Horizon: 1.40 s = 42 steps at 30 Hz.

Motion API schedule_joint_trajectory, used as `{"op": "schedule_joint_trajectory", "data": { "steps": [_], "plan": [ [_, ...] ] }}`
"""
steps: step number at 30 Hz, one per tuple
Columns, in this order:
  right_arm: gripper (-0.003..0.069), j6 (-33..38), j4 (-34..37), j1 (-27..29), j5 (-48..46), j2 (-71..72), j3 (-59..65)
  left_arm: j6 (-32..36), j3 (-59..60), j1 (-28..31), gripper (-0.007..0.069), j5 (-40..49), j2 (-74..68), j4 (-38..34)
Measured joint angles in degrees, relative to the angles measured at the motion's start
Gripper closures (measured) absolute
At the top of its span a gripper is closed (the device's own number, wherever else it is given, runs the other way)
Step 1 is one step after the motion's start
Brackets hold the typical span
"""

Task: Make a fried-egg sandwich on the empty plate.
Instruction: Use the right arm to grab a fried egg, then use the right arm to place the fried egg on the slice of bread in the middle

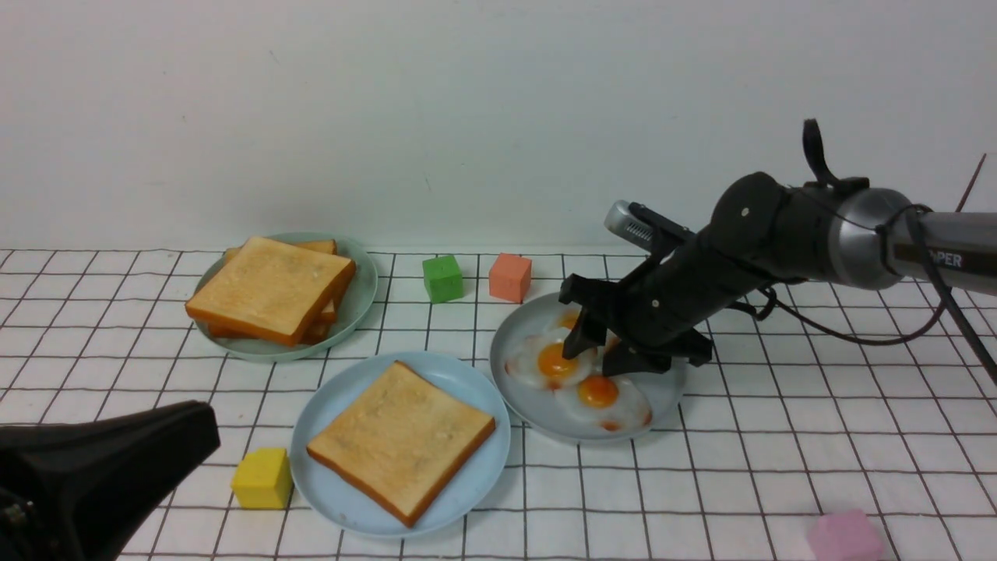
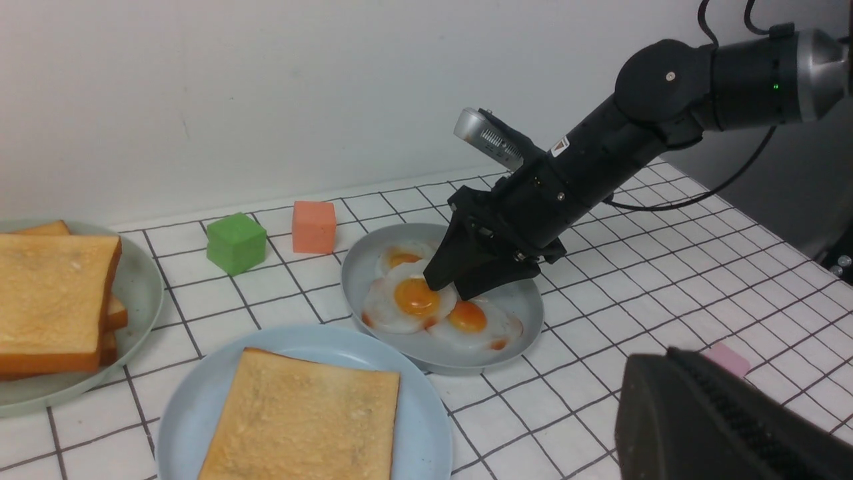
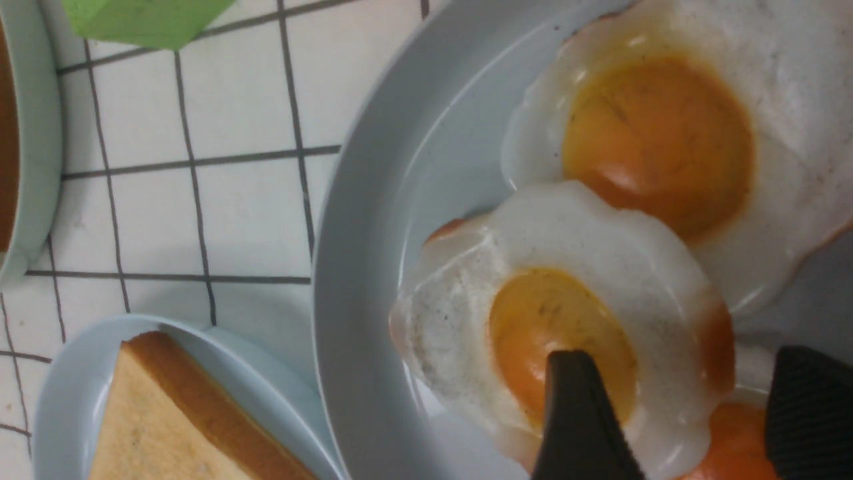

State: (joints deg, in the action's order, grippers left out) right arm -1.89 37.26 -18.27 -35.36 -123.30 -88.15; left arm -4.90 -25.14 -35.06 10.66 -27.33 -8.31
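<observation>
Hanging over a glossy, wavy-edged fried egg (image 1: 531, 363), the right end effector (image 1: 596, 358) has ribbed black fingers (image 3: 810, 413) apart, released; the left end effector (image 1: 187, 436) is clenched.

I count three plates before me: pale green plate (image 1: 362, 292), light sky-blue plate (image 1: 343, 405), grey-blue plate (image 1: 662, 397). Three fried eggs (image 1: 557, 362), one single toast slice (image 1: 401, 440), and a toast pile (image 1: 269, 288) I cannot count exactly. Four cubes: green cube (image 1: 442, 278), salmon cube (image 1: 510, 276), yellow cube (image 1: 263, 478), pink cube (image 1: 845, 538).
</observation>
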Motion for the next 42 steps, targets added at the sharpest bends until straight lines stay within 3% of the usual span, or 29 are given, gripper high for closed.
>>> {"op": "schedule_joint_trajectory", "data": {
  "steps": [7,15,22,24,25,28,38,42],
  "plan": [
    [0.0263,5.5,5.5,0.0,0.1,-0.5,0.0,0.0,0.0,0.0,0.0637,-0.7,0.0,0.0],
    [0.0280,6.4,6.1,0.0,1.1,-0.7,0.0,0.0,0.0,0.0,0.0634,-0.7,0.0,0.0],
    [0.0363,7.7,6.3,0.0,2.5,-0.8,0.0,0.0,0.0,0.0,0.0630,-0.7,0.0,0.0],
    [0.0422,8.0,6.3,0.0,2.5,-0.8,0.0,0.0,0.0,0.0,0.0629,-0.7,0.0,0.0],
    [0.0487,8.0,6.1,0.0,2.2,-0.8,0.0,0.0,0.0,0.0,0.0629,-0.7,0.0,0.0],
    [0.0564,8.0,5.9,0.2,1.0,-0.6,0.0,0.0,0.0,0.0,0.0627,-0.7,0.0,0.0],
    [0.0579,11.4,4.2,2.1,-10.9,9.6,0.0,0.0,0.0,0.0,0.0620,-0.7,0.0,0.0],
    [0.0579,12.6,5.1,-0.2,-13.3,14.5,1.9,0.0,0.0,0.0,0.0620,-0.8,0.0,0.0]
  ]
}}
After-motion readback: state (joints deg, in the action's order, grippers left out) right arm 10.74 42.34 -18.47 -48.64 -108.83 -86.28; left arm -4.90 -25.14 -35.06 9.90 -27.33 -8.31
